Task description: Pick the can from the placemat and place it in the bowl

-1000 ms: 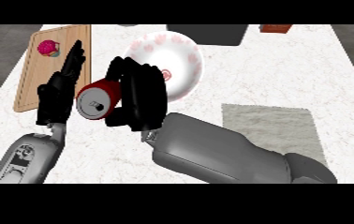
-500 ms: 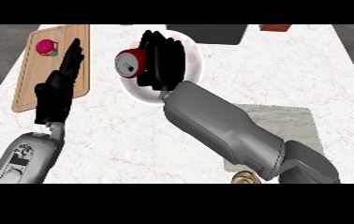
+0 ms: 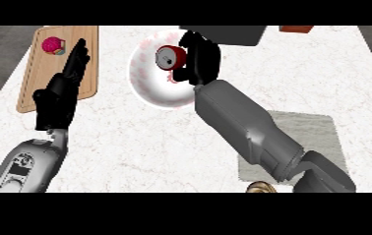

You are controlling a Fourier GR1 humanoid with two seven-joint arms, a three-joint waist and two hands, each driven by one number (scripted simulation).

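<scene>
A: Judging by its look, the small red metal can (image 3: 170,58) with the silver lid is light and stiff, with a smooth side that could slip. Is the side the correct place to hold it?

B: I think yes. The right hand (image 3: 200,62) has its black fingers curled round the can's side, with the lid turned toward the 9 o'clock direction. The can lies tilted in the hand, not upright.

A: Where is the can at this moment?

B: It is over the round white bowl (image 3: 149,84) with the pink speckled pattern, at about the 12 o'clock part of the bowl. I cannot tell if it touches the inside or hangs just above.

A: And the grey cloth placemat (image 3: 316,135)?

B: It lies at 4 o'clock from the bowl, well apart, partly hidden by the grey forearm.

A: What of the other hand?

B: The left hand (image 3: 62,89) rests open at the 9 o'clock side, fingers straight and pointing up, over the edge of a wooden cutting board (image 3: 40,76). A small pink round object (image 3: 52,45) sits at the board's far end.

A: So what remains?

B: In my judgement, only opening the fingers low enough that the can does not roll out.
</scene>
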